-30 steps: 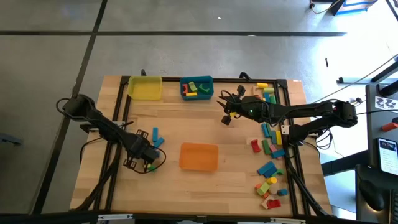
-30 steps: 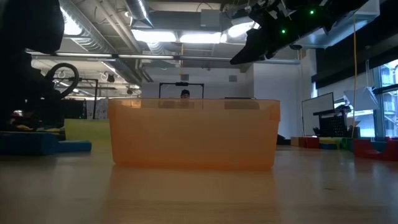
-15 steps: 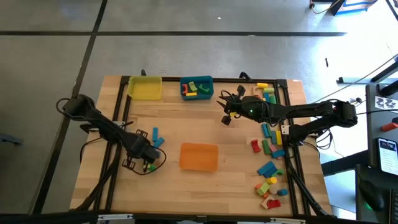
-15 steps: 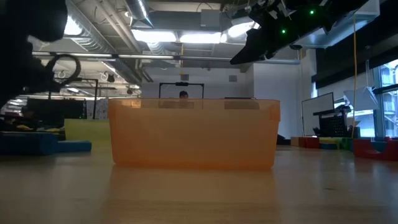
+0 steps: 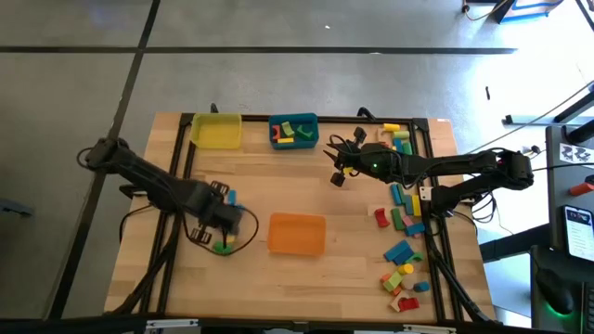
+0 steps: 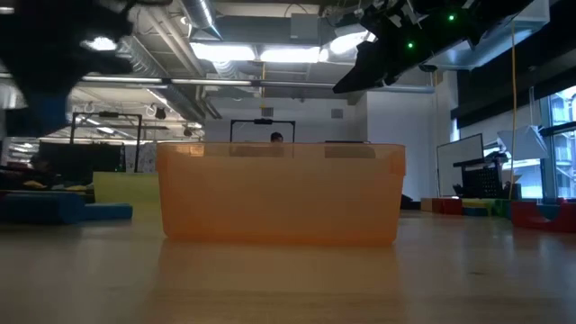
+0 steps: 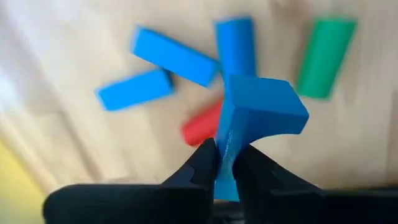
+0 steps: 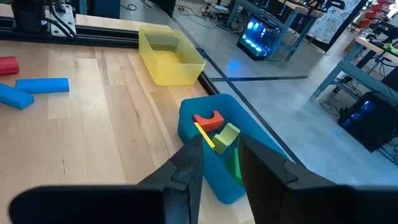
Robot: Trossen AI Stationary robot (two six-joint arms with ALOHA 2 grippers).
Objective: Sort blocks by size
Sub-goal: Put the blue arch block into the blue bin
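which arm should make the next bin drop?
Left, probably. The left gripper is shut on a blue block beside the orange bin. The right gripper hangs near the teal bin, nothing visible between its fingers.

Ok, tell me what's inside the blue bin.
The blue bin holds a red arch block, a yellow stick, a light green block and a darker green one. The right gripper's fingers cover part of its floor, so more may be hidden.
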